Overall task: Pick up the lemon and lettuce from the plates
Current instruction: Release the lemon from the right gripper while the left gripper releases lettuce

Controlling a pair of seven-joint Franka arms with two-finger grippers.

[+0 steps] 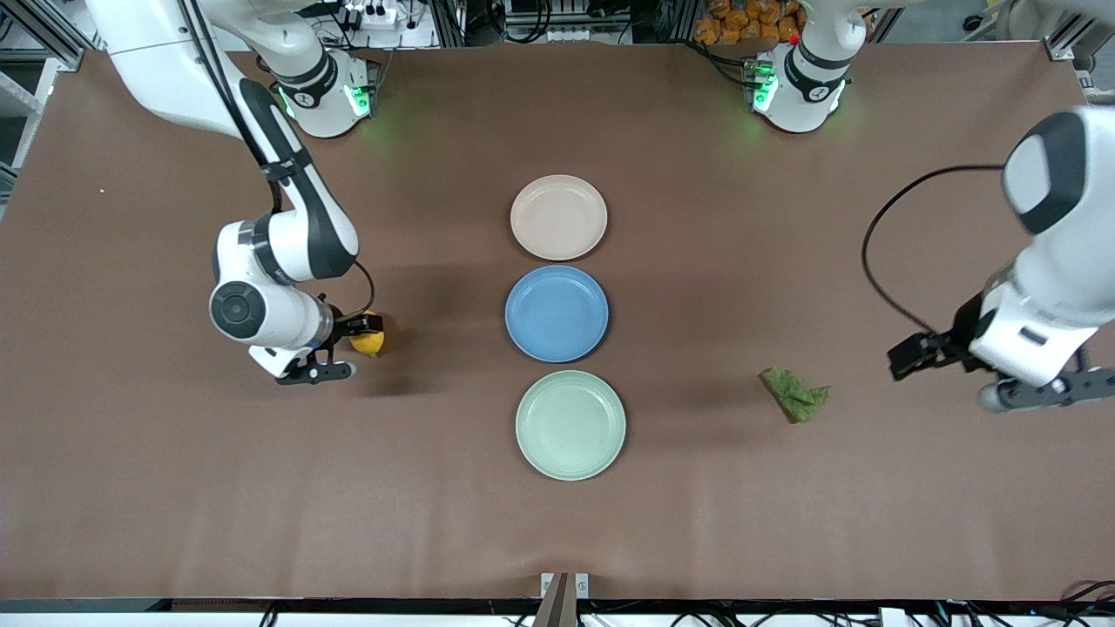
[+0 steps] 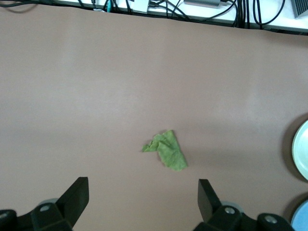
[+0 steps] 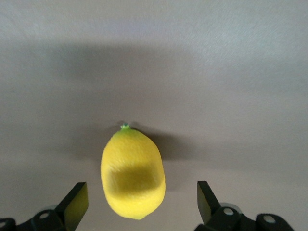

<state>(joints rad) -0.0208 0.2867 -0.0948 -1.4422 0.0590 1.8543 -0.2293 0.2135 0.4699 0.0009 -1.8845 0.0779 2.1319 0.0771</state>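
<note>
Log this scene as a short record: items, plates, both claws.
lemon: on the table, right arm's end, off the plates
lettuce: on the table, left arm's end, off the plates
plates: pink, blue, green, all bare
right claw: open, over the lemon
left claw: open, high above the table, not touching

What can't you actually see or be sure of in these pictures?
- Lemon: front view, partly covered by the right gripper; its resting point is hidden.
- Green plate and blue plate: cut off by the left wrist view's edge.
</note>
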